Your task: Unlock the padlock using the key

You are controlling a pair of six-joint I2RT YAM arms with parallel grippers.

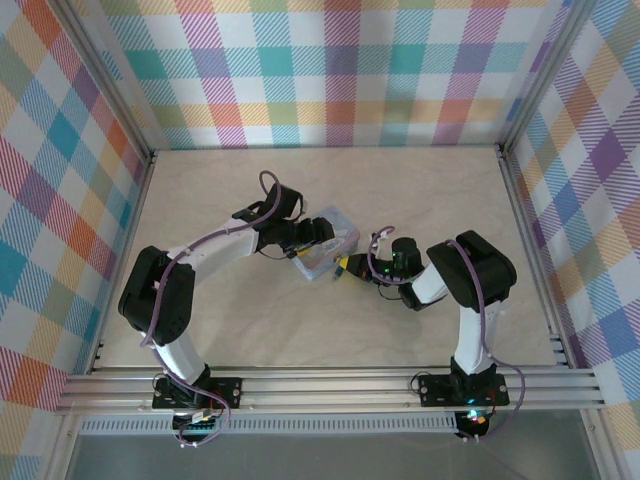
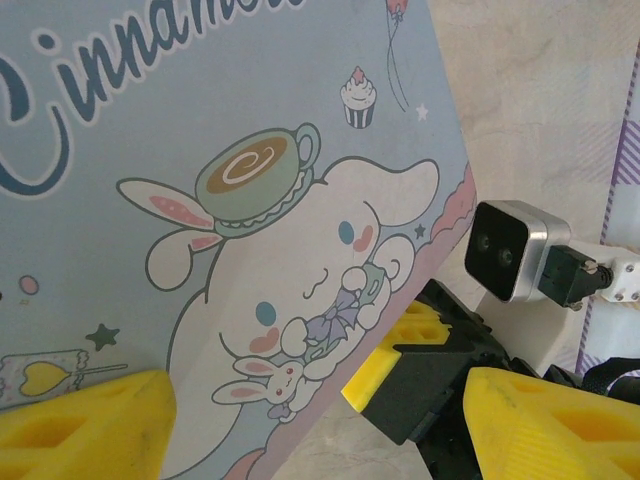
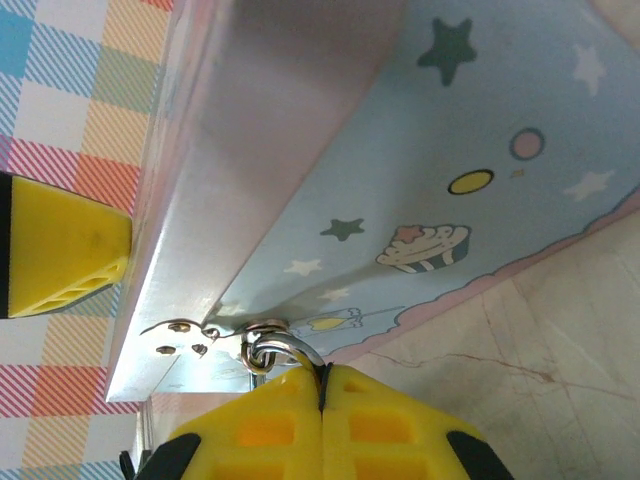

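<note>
Tin (image 1: 336, 230) sat near the middle of the table (image 1: 440, 190), skewed to the table edges. Left gripper (image 1: 300, 243) was at the tin's left end with its fingers spread, one over the lid and the other off the tin's edge. Couldn't tell if either touched. Right gripper (image 1: 343, 266) was at the tin's near-right corner, just right of the left gripper, jaws closed. Hasp (image 3: 185, 340) sat on the tin's edge there. Ring (image 3: 283, 350) hung from the hasp, touching the right fingertips. Left wrist view: right gripper lay between the tin's edge and the left gripper's outer finger.
</note>
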